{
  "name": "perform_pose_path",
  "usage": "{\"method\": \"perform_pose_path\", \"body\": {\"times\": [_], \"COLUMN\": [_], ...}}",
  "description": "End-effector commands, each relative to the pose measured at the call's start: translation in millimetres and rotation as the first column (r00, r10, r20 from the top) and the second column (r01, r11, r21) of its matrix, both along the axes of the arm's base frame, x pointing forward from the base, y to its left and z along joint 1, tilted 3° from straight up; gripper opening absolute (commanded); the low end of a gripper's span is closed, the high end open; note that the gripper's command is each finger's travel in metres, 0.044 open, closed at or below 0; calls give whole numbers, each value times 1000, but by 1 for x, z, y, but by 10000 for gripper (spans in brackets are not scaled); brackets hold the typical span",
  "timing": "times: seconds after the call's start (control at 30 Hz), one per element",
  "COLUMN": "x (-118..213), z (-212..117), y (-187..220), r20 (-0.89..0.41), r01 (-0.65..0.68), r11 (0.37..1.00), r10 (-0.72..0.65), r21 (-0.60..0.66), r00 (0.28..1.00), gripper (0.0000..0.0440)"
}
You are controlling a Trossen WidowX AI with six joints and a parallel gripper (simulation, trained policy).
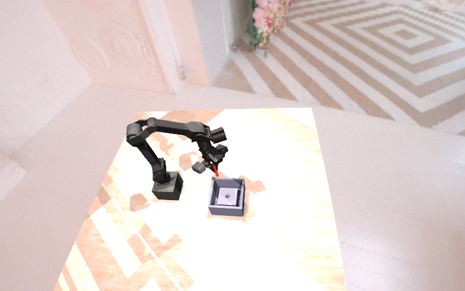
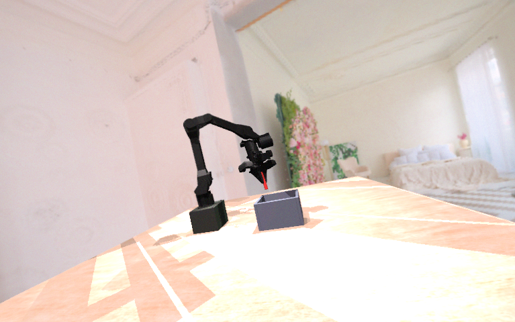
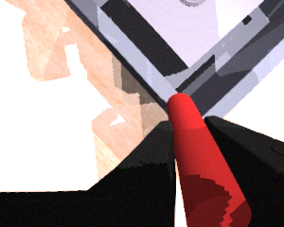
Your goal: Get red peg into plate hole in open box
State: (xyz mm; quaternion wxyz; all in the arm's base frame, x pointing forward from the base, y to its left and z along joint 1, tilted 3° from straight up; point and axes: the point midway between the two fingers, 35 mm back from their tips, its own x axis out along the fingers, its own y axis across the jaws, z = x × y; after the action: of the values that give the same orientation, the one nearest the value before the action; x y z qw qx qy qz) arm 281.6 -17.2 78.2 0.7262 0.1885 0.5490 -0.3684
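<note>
The red peg (image 1: pixel 216 173) (image 2: pixel 265 184) (image 3: pixel 201 156) is held between the fingers of my gripper (image 1: pixel 215 169) (image 2: pixel 264 180) (image 3: pixel 187 129), which is shut on it. The peg points down at a slight tilt, its lower end free in the air. The open blue-grey box (image 1: pixel 225 211) (image 2: pixel 279 215) (image 3: pixel 151 78) stands on the table. The peg's tip is above the level of the rim, and in the wrist view it overlaps a corner of the box. The pale plate (image 1: pixel 222 200) (image 3: pixel 180 33) lies at the box bottom. Its round hole (image 1: pixel 227 195) shows in the middle, with nothing in it.
The arm's dark base block (image 1: pixel 168 191) (image 2: pixel 208 217) stands left of the box in the top and exterior views. The box walls rise around the plate on all sides. Bright light patches and shadows cover the wooden table (image 1: pixel 264 252) (image 2: pixel 292 279).
</note>
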Motion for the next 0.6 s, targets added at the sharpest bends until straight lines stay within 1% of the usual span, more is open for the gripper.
{"method": "perform_pose_path", "body": {"times": [0.0,0.3,0.57], "x": [7,21,31], "z": [4,3,-4], "y": [-9,-43,-70], "r20": [10,28,38], "r01": [17,84,137], "r11": [1000,996,989], "r10": [-17,-85,-139], "r21": [11,35,59], "r00": [1000,996,990], "gripper": [0,0,0]}}
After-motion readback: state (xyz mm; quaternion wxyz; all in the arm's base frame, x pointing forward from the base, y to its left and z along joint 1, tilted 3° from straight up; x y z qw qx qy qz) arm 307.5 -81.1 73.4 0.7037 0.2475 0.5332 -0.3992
